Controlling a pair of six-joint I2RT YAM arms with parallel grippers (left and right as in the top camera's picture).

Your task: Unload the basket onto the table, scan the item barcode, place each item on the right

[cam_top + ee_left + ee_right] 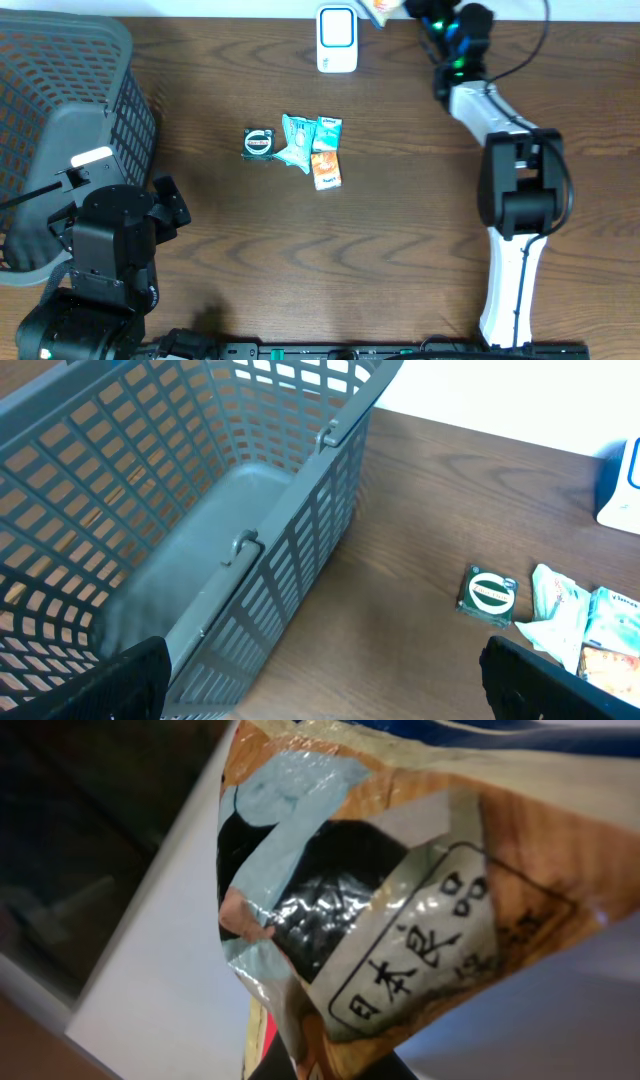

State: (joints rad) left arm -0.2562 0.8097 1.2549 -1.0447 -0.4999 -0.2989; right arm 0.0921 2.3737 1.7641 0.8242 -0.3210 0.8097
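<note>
Count on the table: one basket, one scanner, five packets, of which four lie loose and one is held.

1. Basket – grey plastic lattice with a solid floor and a hinged plastic handle, at the far-left corner.
2. Scanner – a white upright block with a blue face panel, at the middle of the far edge.
3. Loose packets, clustered mid-table: one dark square packet with a round green-and-white label, two crinkled teal packets, and one flat orange packet.
4. Held packet – glossy, creased film printed in orange-brown, pale blue and black, with a framed strip of Japanese characters.

I read the right gripper as clamped fully onto the held packet. In the right wrist view the film fills much of the frame and rises directly out of the dark fingers at the bottom. From overhead, the packet sits at the far edge, just right of the scanner; I cannot tell whether they touch.

The left gripper is spread to its widest and holds nothing. It hangs near the front-left corner beside the basket, well apart from the cluster.
</note>
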